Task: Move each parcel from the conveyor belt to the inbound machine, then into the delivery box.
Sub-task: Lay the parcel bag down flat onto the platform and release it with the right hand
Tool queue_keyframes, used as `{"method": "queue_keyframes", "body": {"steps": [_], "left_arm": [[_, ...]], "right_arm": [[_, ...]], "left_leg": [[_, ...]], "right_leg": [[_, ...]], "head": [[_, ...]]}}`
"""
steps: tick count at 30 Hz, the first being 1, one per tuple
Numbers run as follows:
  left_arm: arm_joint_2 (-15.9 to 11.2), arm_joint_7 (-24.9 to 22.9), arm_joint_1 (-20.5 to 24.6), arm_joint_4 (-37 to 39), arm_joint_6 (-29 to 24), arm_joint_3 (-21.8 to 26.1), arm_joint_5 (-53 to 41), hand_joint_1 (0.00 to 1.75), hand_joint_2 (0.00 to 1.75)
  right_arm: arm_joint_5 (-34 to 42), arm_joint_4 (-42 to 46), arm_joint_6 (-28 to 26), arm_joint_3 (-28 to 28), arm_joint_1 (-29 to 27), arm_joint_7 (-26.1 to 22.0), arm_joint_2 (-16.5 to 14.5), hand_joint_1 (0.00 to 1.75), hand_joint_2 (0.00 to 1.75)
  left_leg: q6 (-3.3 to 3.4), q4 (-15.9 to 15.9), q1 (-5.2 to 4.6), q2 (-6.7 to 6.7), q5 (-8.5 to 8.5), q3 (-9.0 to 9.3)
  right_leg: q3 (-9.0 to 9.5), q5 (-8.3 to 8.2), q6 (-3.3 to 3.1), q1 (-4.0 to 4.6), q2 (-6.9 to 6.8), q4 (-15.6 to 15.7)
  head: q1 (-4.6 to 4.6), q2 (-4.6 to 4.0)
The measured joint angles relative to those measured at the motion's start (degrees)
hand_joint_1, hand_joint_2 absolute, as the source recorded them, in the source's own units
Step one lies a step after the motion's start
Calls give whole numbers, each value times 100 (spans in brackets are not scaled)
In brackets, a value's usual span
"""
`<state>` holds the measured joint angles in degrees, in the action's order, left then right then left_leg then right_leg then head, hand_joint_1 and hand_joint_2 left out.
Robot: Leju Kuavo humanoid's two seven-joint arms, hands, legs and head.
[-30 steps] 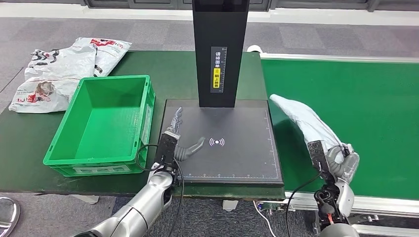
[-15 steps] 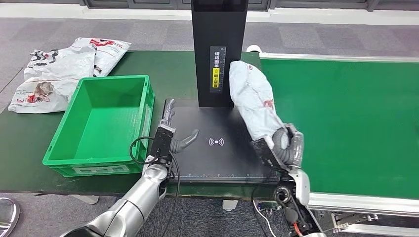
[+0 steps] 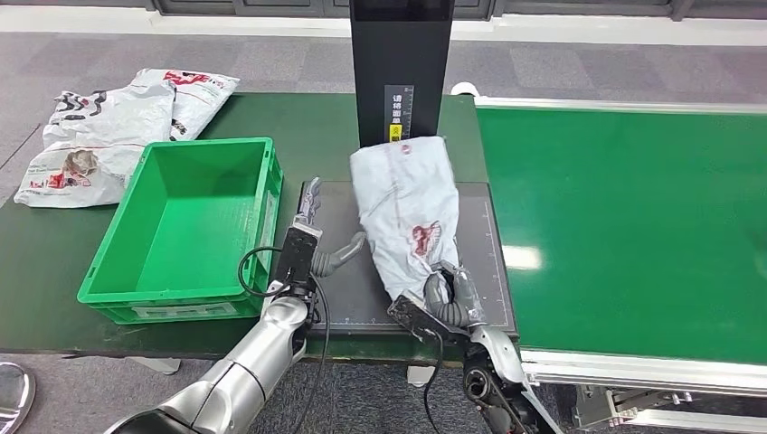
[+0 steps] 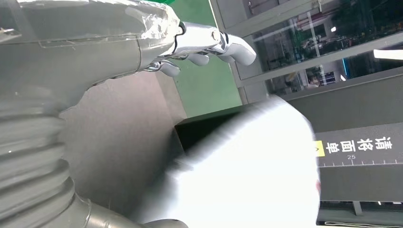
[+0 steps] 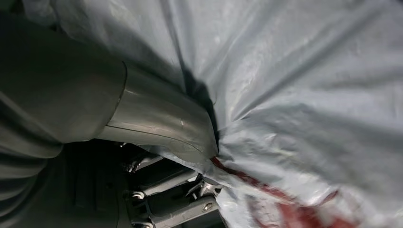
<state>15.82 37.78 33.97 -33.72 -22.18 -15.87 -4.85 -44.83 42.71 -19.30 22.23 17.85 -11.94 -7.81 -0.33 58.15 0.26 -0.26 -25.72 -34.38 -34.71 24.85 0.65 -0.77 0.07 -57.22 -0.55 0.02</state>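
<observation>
— What do I see on my arms?
— Silver forearm (image 3: 258, 362) with a looping black cable (image 3: 262, 271); black wrist block, grey thumb, silver fingers (image 3: 310, 201).
— And the right hand (image 3: 448, 298)?
— Grey, ribbed cover behind it, black cabling below.

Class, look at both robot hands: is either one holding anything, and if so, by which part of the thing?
The right hand grips the grey parcel by its near end, over the black scanner platform. The left hand holds nothing, its fingers spread.
</observation>
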Motion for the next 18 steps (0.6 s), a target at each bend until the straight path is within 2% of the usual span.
{"method": "queue_keyframes", "body": {"steps": [4,5,8,9,15,18], "left_arm": [[5,-8,-3,-5,9,0,15,0,175],[5,-15,-4,-14,4,0,16,0,175],[5,-25,-10,-45,-51,0,15,0,175],[5,-20,-14,-58,-87,0,12,0,175],[-13,109,-138,-231,-388,0,-61,0,175],[-30,140,-235,-351,-515,0,-137,0,175]], "right_arm": [[-177,-81,313,271,-12,116,65,174,175],[-197,-90,351,333,-12,124,80,154,175],[-220,-107,382,486,-10,138,116,23,175],[-224,-112,375,518,-8,142,123,0,175],[-87,-126,-5,557,6,127,127,0,175],[275,-90,-386,445,-24,-191,127,0,175]], "left_leg": [[0,0,0,4,-2,8],[0,0,0,6,-3,11],[0,0,1,11,-5,22],[0,-1,1,12,-5,25],[1,-1,1,12,-3,29],[2,0,1,8,-2,26]], "right_leg": [[5,1,-1,0,5,0],[7,1,-1,0,7,1],[16,2,-2,1,10,2],[19,2,-2,1,10,2],[26,1,-2,1,6,1],[26,0,-1,0,4,0]], "head": [[1,-1],[1,-1],[1,0],[1,0],[0,0],[0,-1]]}}
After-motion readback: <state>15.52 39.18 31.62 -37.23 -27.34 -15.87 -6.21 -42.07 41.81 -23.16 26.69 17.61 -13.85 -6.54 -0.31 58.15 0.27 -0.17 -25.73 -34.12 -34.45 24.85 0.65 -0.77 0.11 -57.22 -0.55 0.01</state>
